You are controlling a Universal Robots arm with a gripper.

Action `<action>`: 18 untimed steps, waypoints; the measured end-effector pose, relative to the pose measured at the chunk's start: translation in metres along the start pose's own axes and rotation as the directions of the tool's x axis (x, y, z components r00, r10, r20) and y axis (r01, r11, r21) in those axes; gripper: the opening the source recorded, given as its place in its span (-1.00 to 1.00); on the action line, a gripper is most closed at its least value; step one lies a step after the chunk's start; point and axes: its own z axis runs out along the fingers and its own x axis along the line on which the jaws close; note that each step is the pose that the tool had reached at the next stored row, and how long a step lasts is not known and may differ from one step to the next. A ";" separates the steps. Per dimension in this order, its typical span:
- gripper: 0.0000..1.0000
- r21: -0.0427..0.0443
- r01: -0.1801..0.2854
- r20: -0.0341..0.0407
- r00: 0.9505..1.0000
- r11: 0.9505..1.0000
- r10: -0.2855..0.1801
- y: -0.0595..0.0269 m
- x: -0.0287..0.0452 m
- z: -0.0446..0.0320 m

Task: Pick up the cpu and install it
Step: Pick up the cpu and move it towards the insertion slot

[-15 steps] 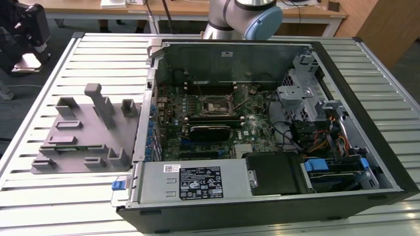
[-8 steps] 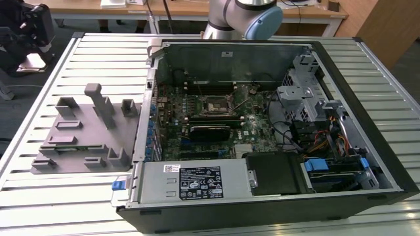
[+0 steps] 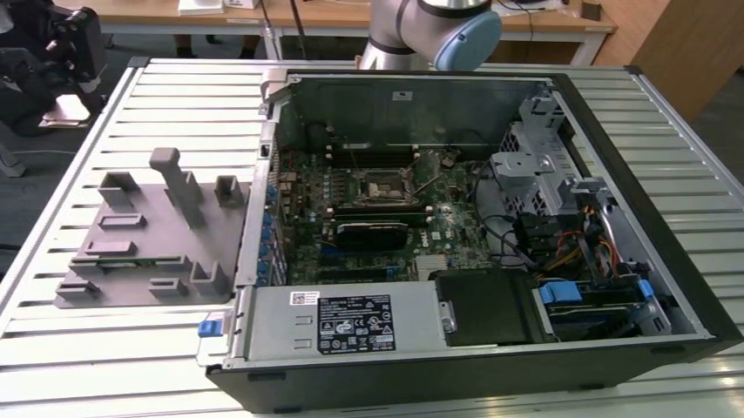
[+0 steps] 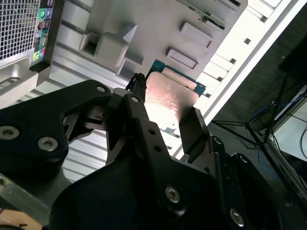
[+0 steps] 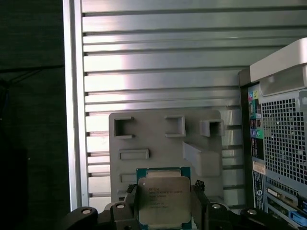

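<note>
The cpu (image 5: 163, 201) (image 4: 170, 96), a flat square chip with a silvery metal top and a green rim, sits between the two black fingers (image 5: 199, 194) (image 4: 192, 127) of the pincer (image 5: 165, 196) (image 4: 165, 108). The pincer is closed on the chip, one finger pressing each of two opposite edges, and the metal top faces both wrist cameras. In both wrist views the chip is raised off the grey fixture plate (image 5: 163, 139) (image 4: 144, 28), whose moulded pockets and blocks show behind it. The plate rests on the slatted aluminium counter (image 5: 168, 48) (image 3: 117, 348).

In the exterior view the fixture plate (image 3: 152, 252) lies at 9 o'clock of the open computer case (image 3: 605, 131), just beside its wall. Inside the case lies the green motherboard (image 3: 348, 244), with the black-framed cpu socket (image 3: 381, 185) toward 12 o'clock of the board's middle. The grey power supply (image 3: 337, 322) occupies the 6 o'clock side. The robot arm (image 3: 436, 30) enters at 12 o'clock, beyond the case's far wall.
</note>
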 end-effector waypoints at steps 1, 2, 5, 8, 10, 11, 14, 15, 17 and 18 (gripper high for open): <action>0.05 0.000 0.000 0.000 1.000 1.000 0.000 0.0001 -0.0009 0.0000; 0.05 0.000 0.000 0.000 1.000 1.000 0.000 0.0001 -0.0018 0.0000; 0.05 0.000 0.000 0.000 1.000 1.000 0.000 0.0003 -0.0044 0.0001; 0.05 0.000 0.000 0.000 1.000 1.000 0.000 0.0004 -0.0067 0.0002; 0.05 0.000 0.000 0.000 1.000 1.000 0.000 0.0005 -0.0086 0.0002; 0.05 0.000 0.000 0.000 1.000 1.000 0.000 0.0006 -0.0096 0.0003; 0.05 0.000 0.000 0.000 1.000 1.000 0.000 0.0008 -0.0126 0.0003; 0.05 0.000 0.000 0.000 1.000 1.000 0.000 0.0009 -0.0136 0.0003; 0.05 0.000 0.000 0.000 1.000 1.000 0.000 0.0010 -0.0154 0.0004; 0.05 0.000 0.000 0.000 1.000 1.000 0.000 0.0010 -0.0163 0.0004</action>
